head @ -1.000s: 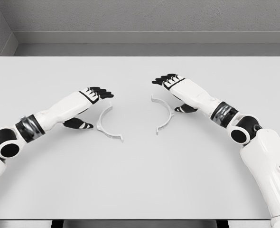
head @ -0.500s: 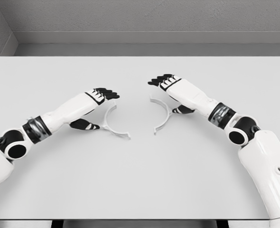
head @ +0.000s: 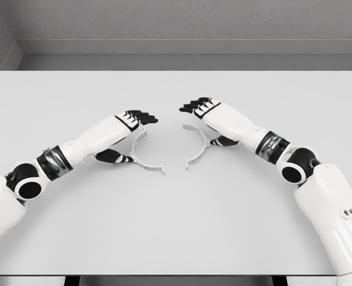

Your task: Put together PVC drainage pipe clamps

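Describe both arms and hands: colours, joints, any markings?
Both arms are glossy white shells with black-and-grey banded cuffs and black ball joints at the elbows. The left hand and right hand have white backs and black fingers with white bands. No cables show.

You have bare table all around. Between the two clamp halves, left and right, a narrow gap stays free. Each forearm blocks its half's outer side; far and near approaches are clear.
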